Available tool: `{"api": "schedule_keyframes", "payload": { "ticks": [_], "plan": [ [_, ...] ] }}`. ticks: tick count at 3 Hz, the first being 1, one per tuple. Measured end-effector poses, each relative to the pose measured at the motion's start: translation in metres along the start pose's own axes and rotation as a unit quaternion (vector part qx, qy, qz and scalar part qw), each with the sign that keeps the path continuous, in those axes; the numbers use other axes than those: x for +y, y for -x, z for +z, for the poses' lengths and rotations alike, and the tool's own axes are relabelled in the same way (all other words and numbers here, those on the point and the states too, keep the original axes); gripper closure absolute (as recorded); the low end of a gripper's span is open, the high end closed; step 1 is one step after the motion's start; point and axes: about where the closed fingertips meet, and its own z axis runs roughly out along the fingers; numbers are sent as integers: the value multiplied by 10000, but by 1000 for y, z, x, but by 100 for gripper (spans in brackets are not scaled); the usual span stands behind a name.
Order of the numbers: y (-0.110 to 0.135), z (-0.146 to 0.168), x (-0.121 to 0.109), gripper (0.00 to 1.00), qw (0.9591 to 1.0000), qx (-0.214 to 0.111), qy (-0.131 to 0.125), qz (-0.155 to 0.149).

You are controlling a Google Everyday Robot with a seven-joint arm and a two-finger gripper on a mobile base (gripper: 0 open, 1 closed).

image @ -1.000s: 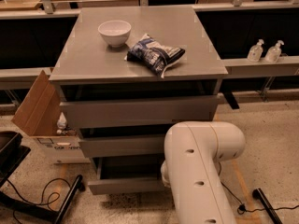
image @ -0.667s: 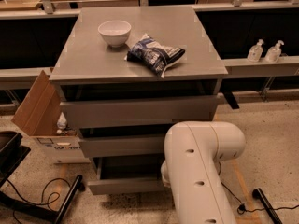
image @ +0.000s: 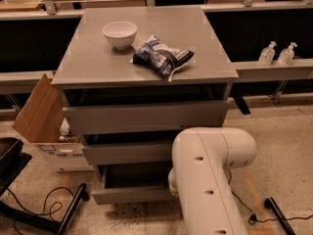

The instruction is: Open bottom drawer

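the bottom drawer (image: 131, 195), low and just left of centre, stands pulled out past the two drawers above it, just as it did a second ago, and the white arm (image: 210, 175) has not shifted either. the gripper is hidden behind that arm by the drawer's right end, so whether it is open or closed cannot be told. the opening looks about done.

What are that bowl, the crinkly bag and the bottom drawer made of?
The bowl: glossy white, likely ceramic. The bag: crinkled, shiny, likely plastic film. The bottom drawer: matte flat grey, perhaps laminated board. The tool is hidden behind the white arm.
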Motion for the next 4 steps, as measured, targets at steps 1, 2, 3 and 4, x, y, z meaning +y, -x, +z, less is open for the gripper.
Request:
{"api": "schedule_keyframes", "payload": {
  "ticks": [1,2,3,4],
  "plan": [
    [0,0,0,59,10000,0,0,0],
    [0,0,1,37,10000,2,11,-1],
    [0,0,2,5,10000,4,16,-2],
    [0,1,2,0,10000,5,21,-2]
  ]
}}
